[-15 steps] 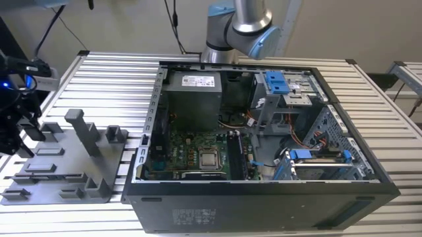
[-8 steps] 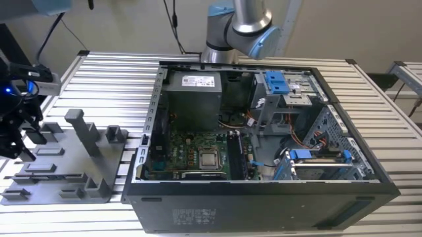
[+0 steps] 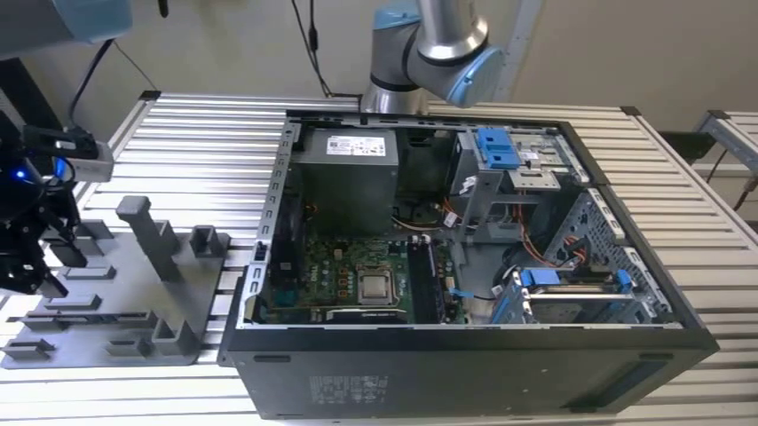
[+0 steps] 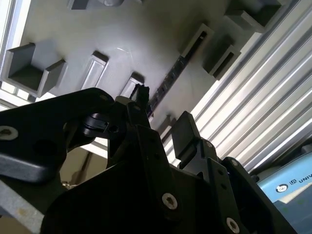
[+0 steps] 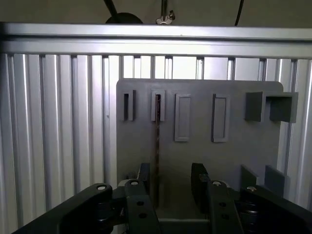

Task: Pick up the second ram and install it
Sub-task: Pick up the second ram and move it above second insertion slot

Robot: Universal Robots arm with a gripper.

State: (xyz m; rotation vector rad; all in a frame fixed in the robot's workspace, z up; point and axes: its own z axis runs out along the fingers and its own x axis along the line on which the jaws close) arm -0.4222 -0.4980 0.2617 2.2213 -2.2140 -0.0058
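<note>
Plainly, exterior view: the gripper hangs over the grey fixture; second wrist view: the second ram stands edgewise in a slot, its length running between the spread fingers; first wrist view: it lies nearer one finger.

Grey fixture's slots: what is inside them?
The second ram stands on edge in one of them, a thin dark strip. One end is hidden behind the open gripper.

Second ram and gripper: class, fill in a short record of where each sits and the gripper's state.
second ram: standing on edge in a slot of the grey fixture
gripper: open, over the fixture, a finger on each side of the ram
ram gripped: no
computer case: open, on the exterior view's right of the fixture
</note>
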